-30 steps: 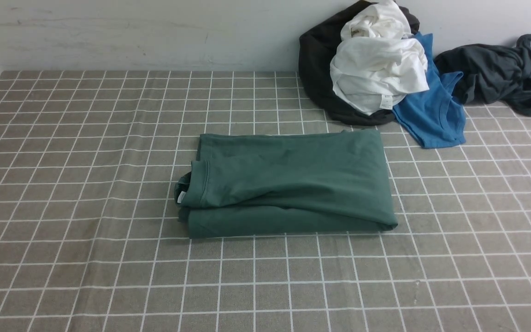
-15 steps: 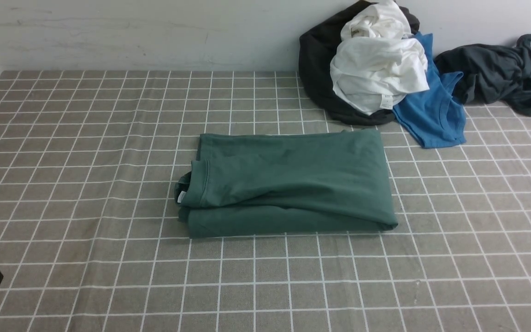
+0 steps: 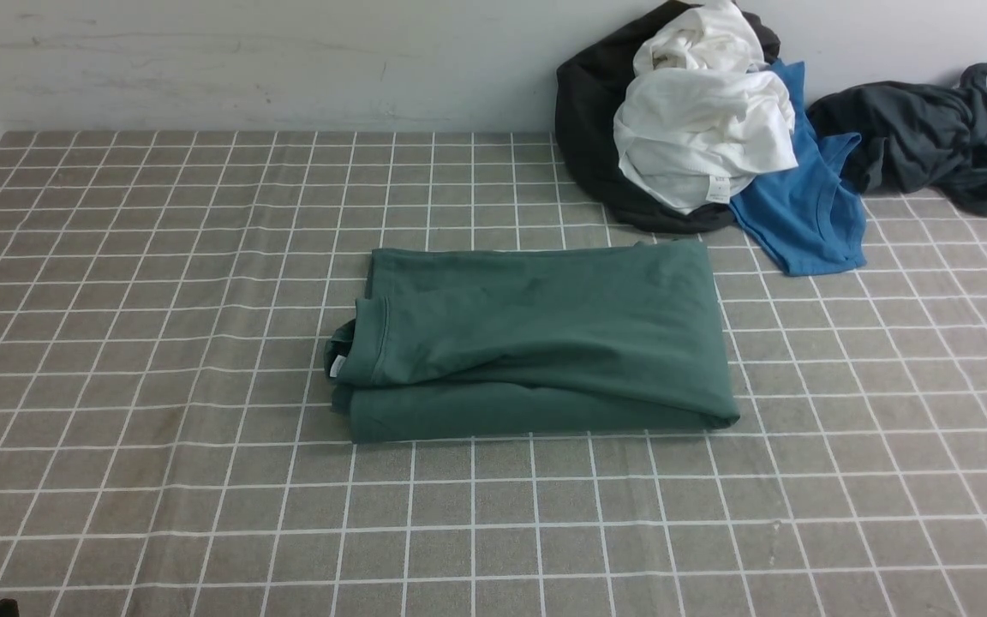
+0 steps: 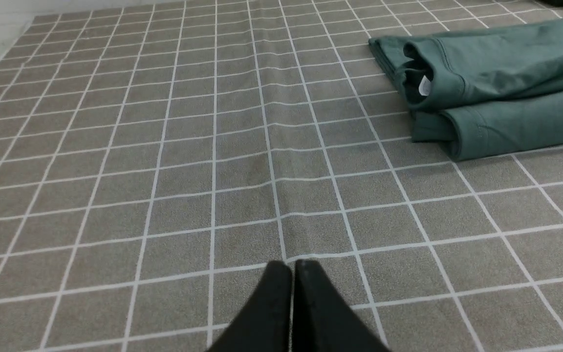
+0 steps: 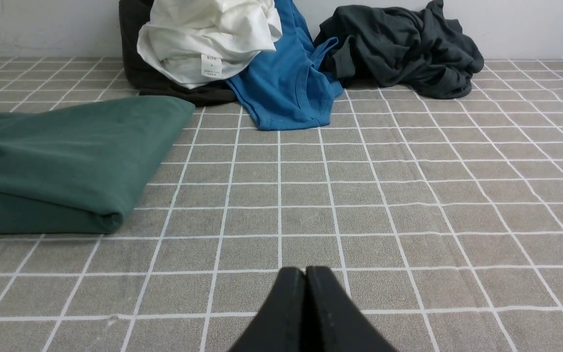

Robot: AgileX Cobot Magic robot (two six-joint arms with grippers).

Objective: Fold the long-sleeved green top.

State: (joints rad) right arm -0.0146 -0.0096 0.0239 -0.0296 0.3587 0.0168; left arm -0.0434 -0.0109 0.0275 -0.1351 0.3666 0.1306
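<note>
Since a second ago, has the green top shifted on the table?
No. In the front view the green long-sleeved top lies on the same grid squares of the tablecloth, its far edge on the same white line.

White shirt [image 3: 703, 128], blue shirt [image 3: 810, 214] and dark grey garment [image 3: 930, 137] heaped against wall.

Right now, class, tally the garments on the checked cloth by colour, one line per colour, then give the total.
Green: 1, the folded top
White: 1, the crumpled shirt
Blue: 1, the shirt
Black: 1, the garment under the white one
Dark grey: 1, the heap at the wall
Total: 5
</note>
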